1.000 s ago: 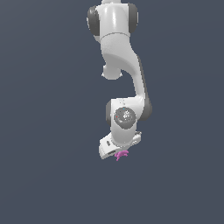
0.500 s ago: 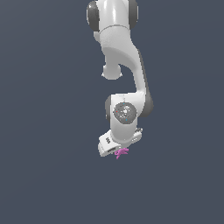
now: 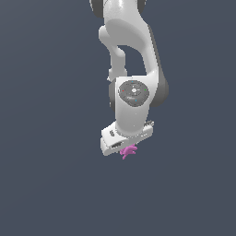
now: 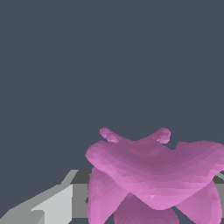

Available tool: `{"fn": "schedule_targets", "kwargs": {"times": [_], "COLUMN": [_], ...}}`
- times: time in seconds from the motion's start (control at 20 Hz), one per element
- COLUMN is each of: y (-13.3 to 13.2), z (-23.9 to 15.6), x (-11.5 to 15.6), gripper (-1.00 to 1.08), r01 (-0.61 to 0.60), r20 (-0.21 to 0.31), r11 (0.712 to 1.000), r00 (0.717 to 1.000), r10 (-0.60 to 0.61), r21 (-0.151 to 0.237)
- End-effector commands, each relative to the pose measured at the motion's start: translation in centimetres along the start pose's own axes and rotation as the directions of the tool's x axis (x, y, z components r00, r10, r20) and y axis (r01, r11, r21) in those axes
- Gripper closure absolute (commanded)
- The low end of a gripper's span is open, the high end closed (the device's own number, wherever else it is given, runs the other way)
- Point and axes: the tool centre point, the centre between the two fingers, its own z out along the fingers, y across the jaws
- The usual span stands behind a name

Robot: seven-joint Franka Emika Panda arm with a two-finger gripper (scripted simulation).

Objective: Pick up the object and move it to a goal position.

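The white arm [image 3: 133, 69] is reaching down from twelve o'clock, and its hand [image 3: 126, 146] is gripping the pink spiky object [image 3: 128, 151], which is poking out at the hand's six o'clock edge.

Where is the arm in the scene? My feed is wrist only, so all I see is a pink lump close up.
Observer: The arm hangs down from the top of the exterior view, with the gripper at its lowest end.
Operator: And the lump?
Observer: The object pokes out directly under the gripper, far smaller than it.
Operator: Anything else around?
Observer: No, the exterior view shows only plain dark background on every side, with no goal marker visible.
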Motion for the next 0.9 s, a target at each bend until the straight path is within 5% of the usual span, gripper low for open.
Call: {"fn": "schedule_targets", "kwargs": {"times": [0.0,0.85], "y": [0.0,0.0], "z": [-3.0,-22.1], "x": [-0.3,-1.7], "gripper": [1.08,1.08], "r01": [0.000,0.001], "r20": [-0.001,-0.001], "r11": [1.000,1.000], "r00": [1.000,1.000], "r10": [0.000,-0.001], "r21": [-0.001,0.000]}}
